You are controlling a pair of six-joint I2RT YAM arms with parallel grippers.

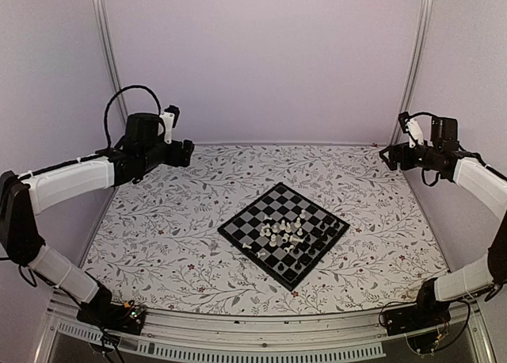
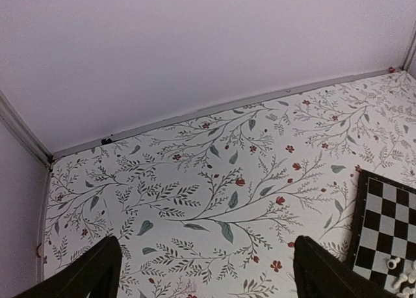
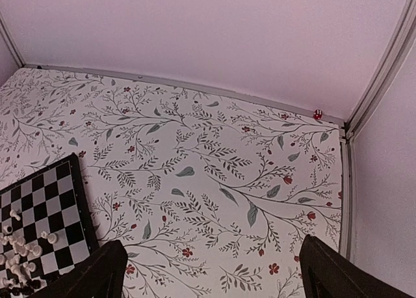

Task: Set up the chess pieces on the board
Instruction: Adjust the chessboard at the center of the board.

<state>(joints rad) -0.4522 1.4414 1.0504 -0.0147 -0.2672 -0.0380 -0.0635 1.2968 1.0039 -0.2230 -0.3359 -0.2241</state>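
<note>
The small checked board [image 1: 269, 208] lies turned like a diamond in the middle of the floral table. Several tiny white and black chess pieces [image 1: 283, 234] stand and lie clustered across its middle and near-right side. The board's corner also shows in the left wrist view [image 2: 383, 213] and in the right wrist view [image 3: 55, 194], with white pieces [image 3: 23, 252] on it. My left gripper [image 1: 187, 152] is raised at the far left, open and empty, well away from the board. My right gripper [image 1: 386, 156] is raised at the far right, open and empty.
Pale walls close the table at the back and sides, with metal posts [image 1: 101, 30] in the back corners. A metal rail [image 1: 261, 331] runs along the near edge by the arm bases. Bare floral tabletop [image 1: 174, 236] surrounds the board.
</note>
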